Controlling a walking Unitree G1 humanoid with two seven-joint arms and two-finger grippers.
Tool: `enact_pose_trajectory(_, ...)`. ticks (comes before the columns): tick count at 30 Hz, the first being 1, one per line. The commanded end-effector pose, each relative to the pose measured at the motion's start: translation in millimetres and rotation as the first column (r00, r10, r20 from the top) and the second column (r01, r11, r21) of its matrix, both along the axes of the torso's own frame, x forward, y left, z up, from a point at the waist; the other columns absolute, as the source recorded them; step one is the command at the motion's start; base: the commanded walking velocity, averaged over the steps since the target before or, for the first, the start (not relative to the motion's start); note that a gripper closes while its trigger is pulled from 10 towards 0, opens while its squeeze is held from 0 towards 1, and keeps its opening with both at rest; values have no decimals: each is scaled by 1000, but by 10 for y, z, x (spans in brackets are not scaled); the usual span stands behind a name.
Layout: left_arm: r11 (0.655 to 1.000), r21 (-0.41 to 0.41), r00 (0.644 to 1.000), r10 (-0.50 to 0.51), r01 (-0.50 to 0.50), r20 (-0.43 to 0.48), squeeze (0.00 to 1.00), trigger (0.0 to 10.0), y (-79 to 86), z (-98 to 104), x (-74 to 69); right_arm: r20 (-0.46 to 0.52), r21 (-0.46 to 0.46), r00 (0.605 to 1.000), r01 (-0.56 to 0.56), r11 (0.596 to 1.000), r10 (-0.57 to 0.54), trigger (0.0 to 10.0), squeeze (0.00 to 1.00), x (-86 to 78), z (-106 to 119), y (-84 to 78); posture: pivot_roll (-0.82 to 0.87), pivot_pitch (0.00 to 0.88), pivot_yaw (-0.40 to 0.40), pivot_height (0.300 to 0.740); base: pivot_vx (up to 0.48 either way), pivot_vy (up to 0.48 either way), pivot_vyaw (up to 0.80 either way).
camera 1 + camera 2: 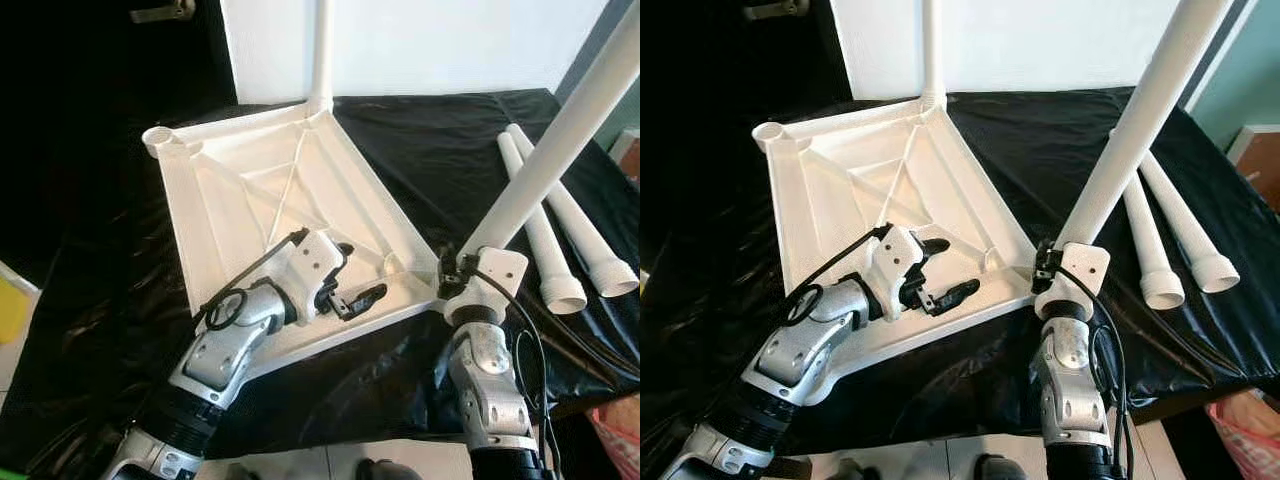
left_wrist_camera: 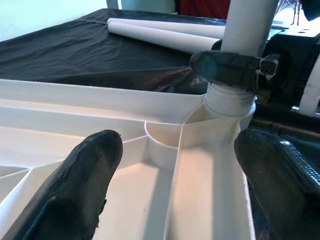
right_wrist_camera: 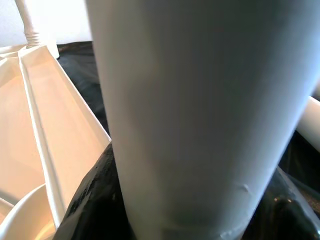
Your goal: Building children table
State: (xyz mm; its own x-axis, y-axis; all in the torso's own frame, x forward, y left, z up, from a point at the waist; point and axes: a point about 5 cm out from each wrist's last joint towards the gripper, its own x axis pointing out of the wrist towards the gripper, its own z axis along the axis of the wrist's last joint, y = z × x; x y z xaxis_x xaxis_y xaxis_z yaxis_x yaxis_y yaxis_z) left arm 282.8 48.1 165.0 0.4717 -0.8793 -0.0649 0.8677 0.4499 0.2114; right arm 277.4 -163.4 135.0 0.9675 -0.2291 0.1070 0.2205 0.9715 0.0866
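An upturned white tabletop [image 1: 250, 180] lies on a black sheet [image 1: 450, 150]. One white leg [image 1: 321, 50] stands in its far corner. My right gripper [image 1: 455, 262] is shut on a second white leg [image 1: 560, 130], low on the tube, whose threaded end sits at the near right corner socket [image 2: 227, 102]; the leg leans to the right. My left gripper [image 1: 362, 272] hovers open just over the tabletop's near edge, its fingers [image 2: 95, 165] pointing at that socket with nothing between them. Two more loose legs [image 1: 540, 230] lie side by side on the sheet to the right.
An open socket [image 1: 165, 140] shows at the tabletop's far left corner. A white wall [image 1: 450, 40] rises behind the table. Something yellow [image 1: 10, 310] sits at the left edge and something red [image 1: 620, 420] at the lower right.
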Motion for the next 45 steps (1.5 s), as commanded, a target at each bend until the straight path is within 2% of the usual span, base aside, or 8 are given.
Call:
enact_pose_trajectory(1, 1000, 11, 1000, -13, 13, -19, 0, 10000, -1, -45, -32, -128, 44, 992, 1, 999, 4, 10000, 0, -47, -246, 27, -84, 132, 12, 740, 0, 0, 0)
enact_pose_trajectory(7, 1000, 11, 1000, -13, 13, -18, 0, 10000, -2, -39, -26, -121, 36, 993, -10, 999, 14, 10000, 0, -43, -220, 61, -82, 129, 10, 740, 0, 0, 0)
enact_pose_trajectory(9, 1000, 12, 1000, -11, 11, -17, 0, 10000, -1, -38, -25, -106, 33, 994, -22, 999, 26, 10000, 1000, -40, -191, 70, -81, 124, 8, 740, 0, 0, 0)
enact_pose_trajectory(21, 1000, 16, 1000, -13, 13, -14, 0, 10000, -5, -47, -39, -39, -57, 969, -247, 967, 246, 10000, 1000, -53, -78, -225, -87, 116, 10, 740, 0, 0, 0)
enact_pose_trajectory(22, 1000, 16, 1000, -14, 15, -14, 0, 10000, -8, -48, -38, -40, -73, 954, -300, 951, 298, 10000, 0, -50, -64, -280, -93, 110, 9, 740, 0, 0, 0)
enact_pose_trajectory(37, 1000, 15, 1000, -22, 22, -13, 0, 10000, -16, -44, -32, -123, -263, 809, -585, 767, 574, 10000, 0, 186, 74, -464, -88, 100, 16, 740, 0, 0, 0)
enact_pose_trajectory(39, 1000, 16, 1000, -18, 19, -9, 0, 10000, -16, -31, -16, -147, -272, 785, -617, 738, 602, 0, 0, 238, 56, -482, -83, 103, 16, 740, 0, 0, 0)
enact_pose_trajectory(45, 1000, 14, 1000, -15, 15, -7, 0, 10000, -11, -19, -8, -166, -264, 776, -630, 730, 609, 0, 0, 247, 11, -516, -83, 111, 17, 740, 0, 0, 0)
